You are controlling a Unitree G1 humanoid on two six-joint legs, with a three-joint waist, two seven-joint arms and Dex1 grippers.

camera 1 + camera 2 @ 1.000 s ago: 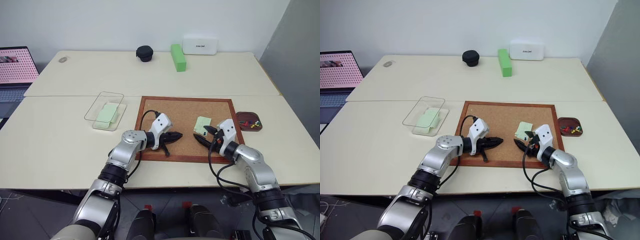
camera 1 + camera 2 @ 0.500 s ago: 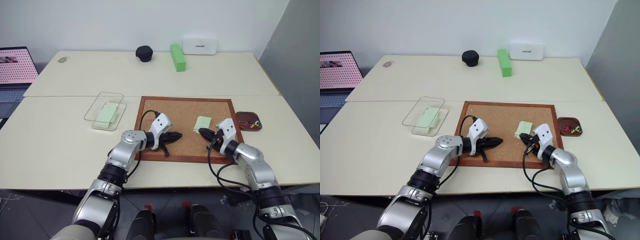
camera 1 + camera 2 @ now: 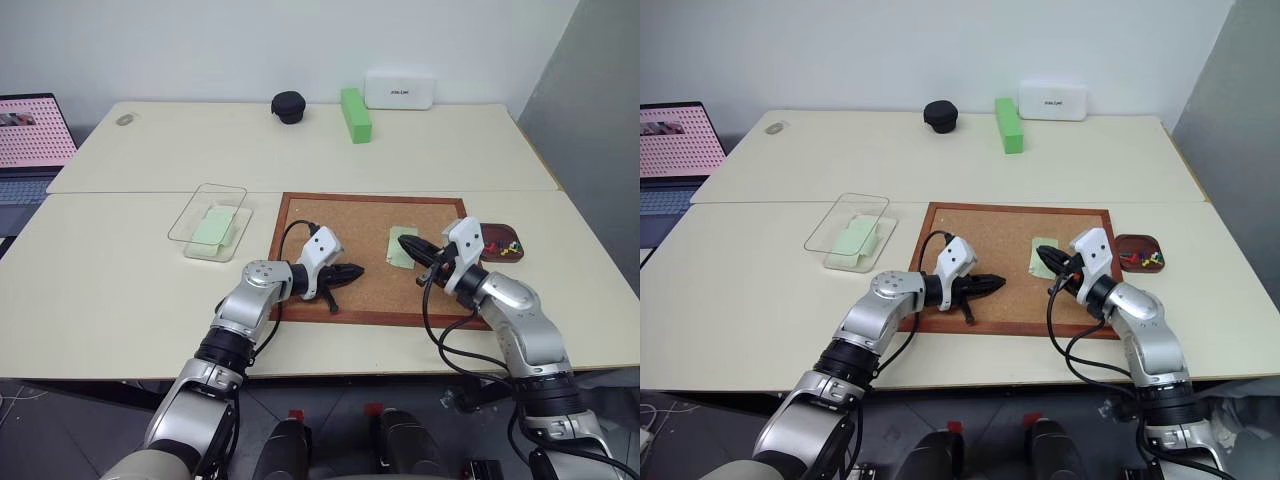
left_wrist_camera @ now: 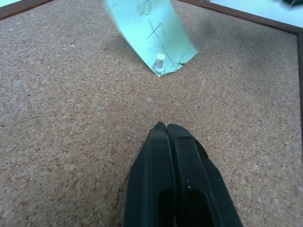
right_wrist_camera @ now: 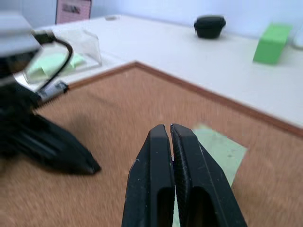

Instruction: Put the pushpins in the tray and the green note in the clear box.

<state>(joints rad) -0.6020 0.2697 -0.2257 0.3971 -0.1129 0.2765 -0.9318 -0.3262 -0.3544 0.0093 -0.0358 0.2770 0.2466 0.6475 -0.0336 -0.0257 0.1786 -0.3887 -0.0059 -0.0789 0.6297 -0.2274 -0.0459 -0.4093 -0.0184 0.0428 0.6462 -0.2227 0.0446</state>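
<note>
On the cork board (image 3: pixel 330 225), the green note (image 3: pixel 403 246) lies in the right half, and the left wrist view shows a white pushpin (image 4: pixel 160 63) standing in one of its corners. The right end effector (image 3: pixel 409 244) hangs just above the note's right edge, its two black fingers pressed together with nothing visible between them; whether the tips touch the paper cannot be told. The left end effector (image 3: pixel 356 270) rests low over the cork board's lower left part, well apart from the note, pointing toward it, fingers also pressed together and empty.

The tray (image 3: pixel 498 243) sits on the counter (image 3: pixel 120 300) just beside the cork board's right frame, with several coloured pushpins (image 3: pixel 496 245) inside. The clear box (image 3: pixel 209 221) stands just off the cork board's left frame and holds another pale green slip (image 3: pixel 212 227).
</note>
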